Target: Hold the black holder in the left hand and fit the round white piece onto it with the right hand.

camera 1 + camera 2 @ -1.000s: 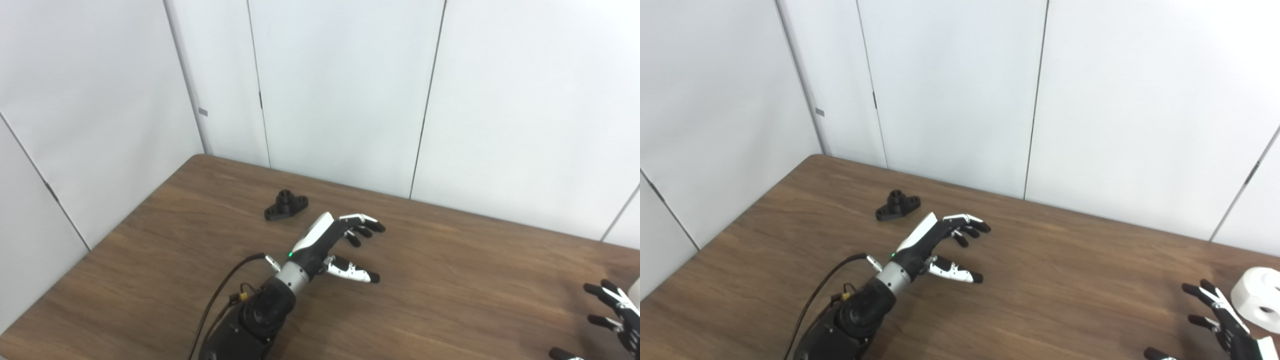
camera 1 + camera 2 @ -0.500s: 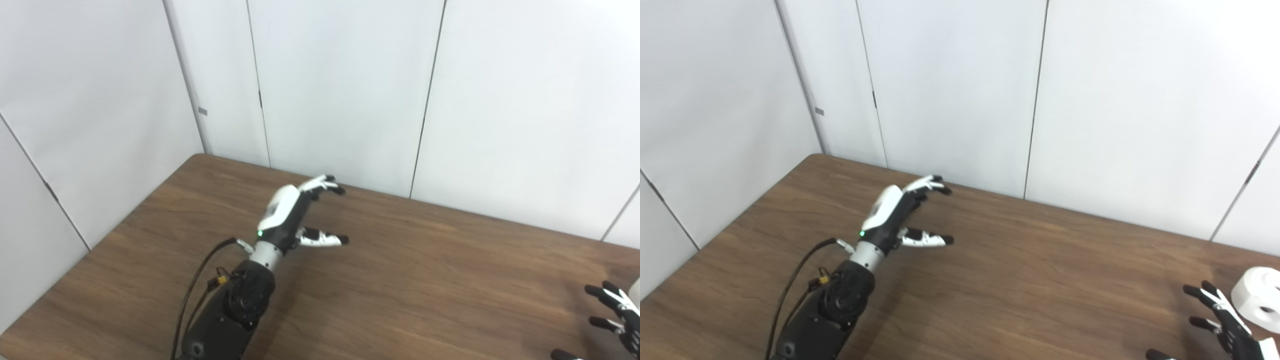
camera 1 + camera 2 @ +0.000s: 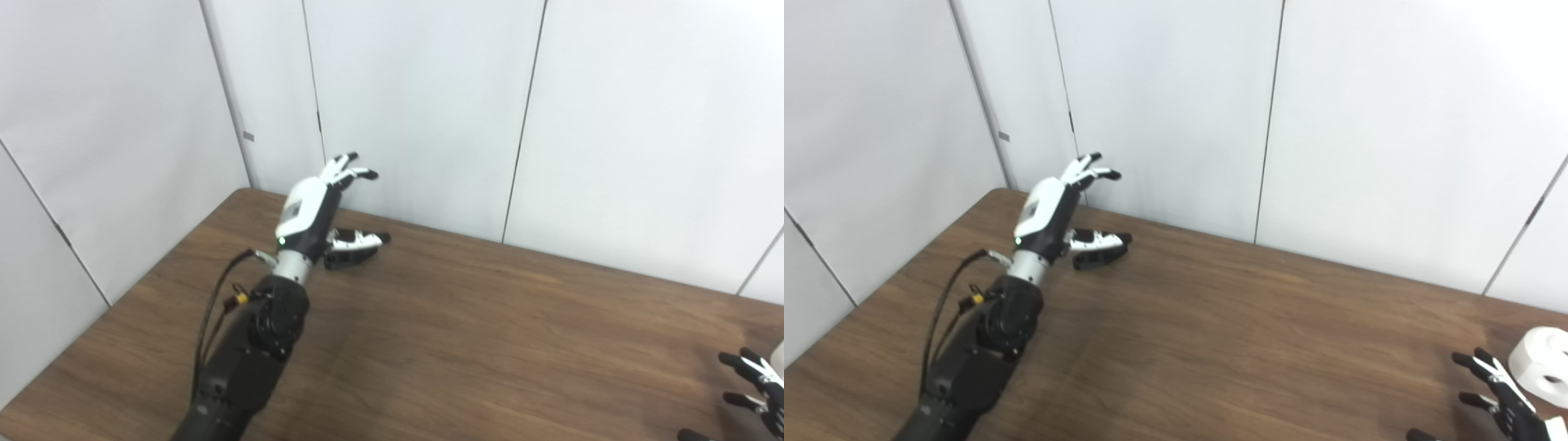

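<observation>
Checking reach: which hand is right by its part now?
The left hand: open above the black holder. The right hand, also open, sits beside the round white piece, low at the frame's corner.

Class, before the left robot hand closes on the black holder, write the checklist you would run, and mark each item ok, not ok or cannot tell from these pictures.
1. Left robot hand open, fingers spread: ok.
2. Left robot hand over the black holder: ok; its thumb lies across the holder's top.
3. Black holder fully in view for judging the grasp: not ok; the hand hides most of it.
4. Holder lying flat on the table: cannot tell.
5. Right robot hand open, holding nothing: ok.
6. Round white piece beside the right robot hand, not yet held: ok; it lies on the table near the fingertips.
</observation>
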